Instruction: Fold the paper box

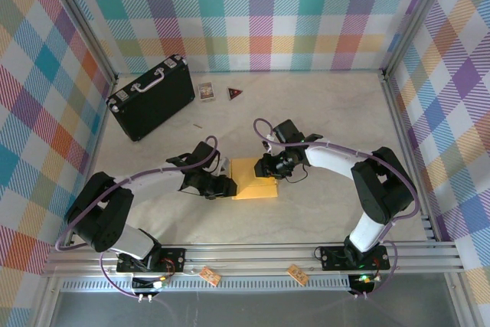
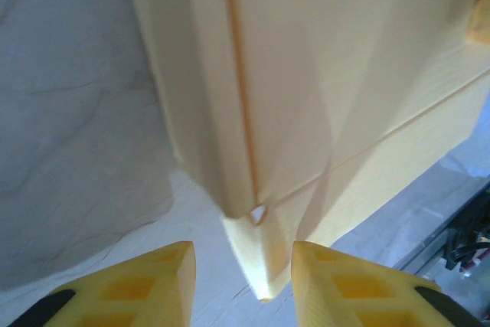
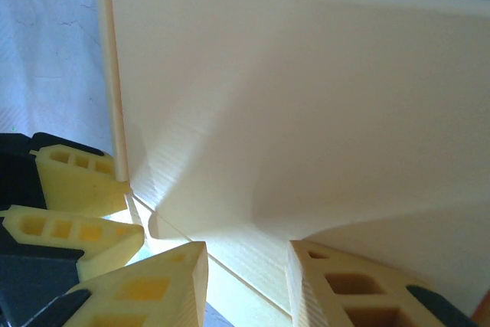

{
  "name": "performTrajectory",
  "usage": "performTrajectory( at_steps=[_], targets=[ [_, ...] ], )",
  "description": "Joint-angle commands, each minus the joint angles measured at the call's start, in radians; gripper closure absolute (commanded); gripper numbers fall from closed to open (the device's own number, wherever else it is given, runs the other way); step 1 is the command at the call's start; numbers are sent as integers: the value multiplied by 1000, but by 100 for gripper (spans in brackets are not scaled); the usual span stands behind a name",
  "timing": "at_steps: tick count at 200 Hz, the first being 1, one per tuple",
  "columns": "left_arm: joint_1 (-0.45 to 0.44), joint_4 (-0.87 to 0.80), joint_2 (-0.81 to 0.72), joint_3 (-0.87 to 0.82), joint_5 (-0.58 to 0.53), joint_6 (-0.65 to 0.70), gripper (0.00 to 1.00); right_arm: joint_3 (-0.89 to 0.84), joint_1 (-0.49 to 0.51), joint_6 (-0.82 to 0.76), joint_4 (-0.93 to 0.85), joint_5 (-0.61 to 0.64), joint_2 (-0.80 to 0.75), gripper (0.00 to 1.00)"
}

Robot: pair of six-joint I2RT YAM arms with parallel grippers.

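While paper box sits on tabletop, both arms crowd it. Left jaws at box's left side, yellow fingertips parted, box corner poking into gap, so open. Right jaws at box's far-right edge, cardboard panel running between them, honestly can't tell if pinching. Black case well off to box's far left.

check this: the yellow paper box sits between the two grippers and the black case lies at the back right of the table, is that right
Not quite: the black case lies at the back left of the table, on the left arm's side, as the top external view shows. The rest holds: the paper box sits between the left gripper and the right gripper.
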Motion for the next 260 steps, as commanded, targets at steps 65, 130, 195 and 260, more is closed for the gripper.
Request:
performTrajectory(
  at_steps=[65, 130, 195, 260],
  targets=[
    [10, -164, -104, 69, -105, 41, 53, 3, 4, -6, -46, 8, -23, 66],
    [8, -156, -41, 113, -97, 51, 52, 41, 4, -9, -95, 23, -74, 62],
    [8, -153, 10, 148, -99, 63, 50, 62, 4, -29, -143, 46, -118, 60],
    [-3, -157, 33, 146, -106, 80, 51, -86, 3, -62, -181, 169, -270, 58]
  ],
)
